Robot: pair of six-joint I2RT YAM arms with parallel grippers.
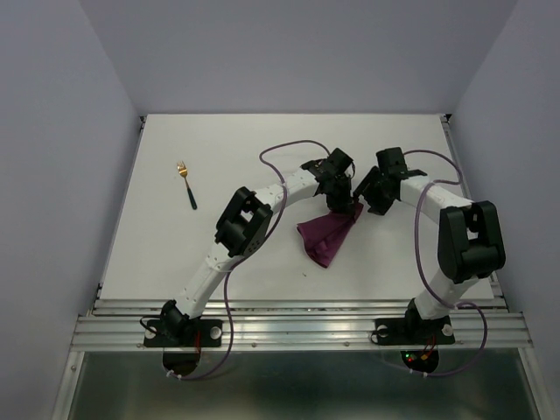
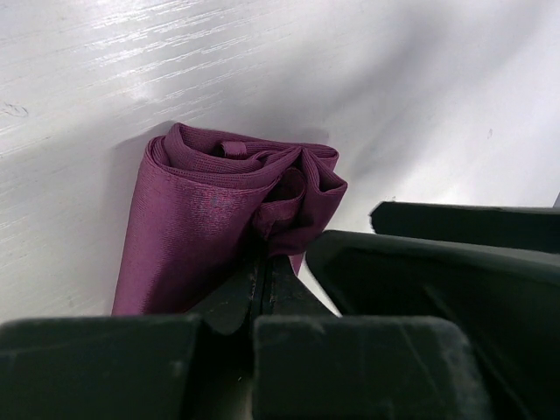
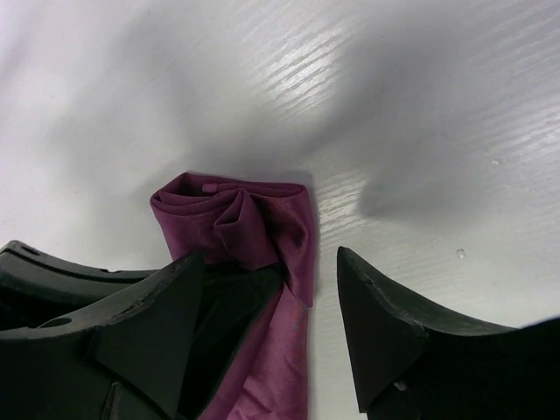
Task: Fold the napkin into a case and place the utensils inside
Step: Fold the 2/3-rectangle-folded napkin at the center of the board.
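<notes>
The napkin [image 1: 325, 236] lies just right of the tabletop's [image 1: 262, 140] centre. The left tool [image 1: 339, 206] pinches its far end, and the right tool [image 1: 366, 203] sits spread astride that end. The fork [image 1: 185, 184] lies well apart, near the left edge.

I count one napkin [image 1: 328, 234], bunched in a single heap, and one fork [image 1: 186, 184] with a black handle, both on one white table [image 1: 219, 140]. My claws number two: my left gripper [image 2: 264, 262] and my right gripper [image 3: 269, 254].
</notes>
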